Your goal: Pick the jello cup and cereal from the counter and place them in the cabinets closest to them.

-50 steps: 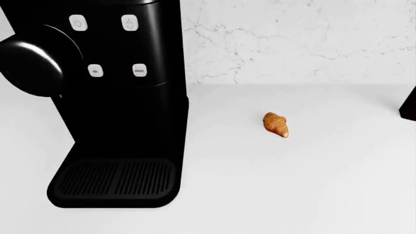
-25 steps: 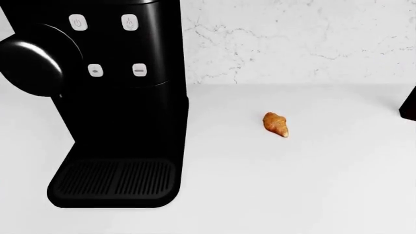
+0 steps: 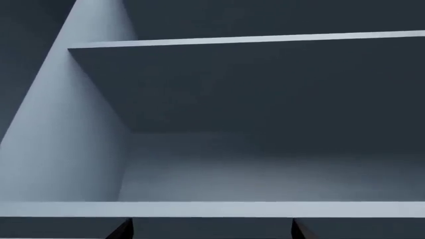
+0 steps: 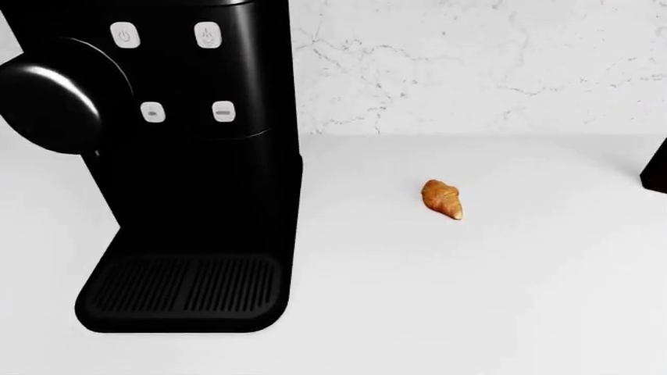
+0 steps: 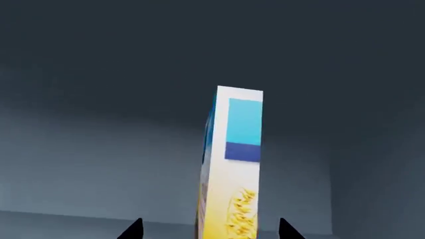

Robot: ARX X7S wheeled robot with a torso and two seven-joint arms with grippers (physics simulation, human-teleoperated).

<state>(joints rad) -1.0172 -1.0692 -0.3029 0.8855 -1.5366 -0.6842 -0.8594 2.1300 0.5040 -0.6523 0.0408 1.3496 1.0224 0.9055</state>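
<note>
The cereal (image 5: 232, 164) is a tall box, white, blue and yellow, standing upright inside a dark cabinet in the right wrist view. My right gripper (image 5: 210, 230) is open, with a dark fingertip on either side of the box and a gap on both sides. In the left wrist view my left gripper (image 3: 210, 230) is open with nothing in it, facing bare cabinet shelves (image 3: 265, 40). The jello cup is out of view. The white counter (image 4: 501, 297) fills the head view, where neither gripper shows.
A big black coffee machine (image 4: 187, 156) with a drip tray (image 4: 183, 293) stands on the counter's left. A small croissant (image 4: 443, 199) lies near the middle. A dark object (image 4: 655, 168) is cut off by the right edge. A marble wall (image 4: 479, 62) backs the counter.
</note>
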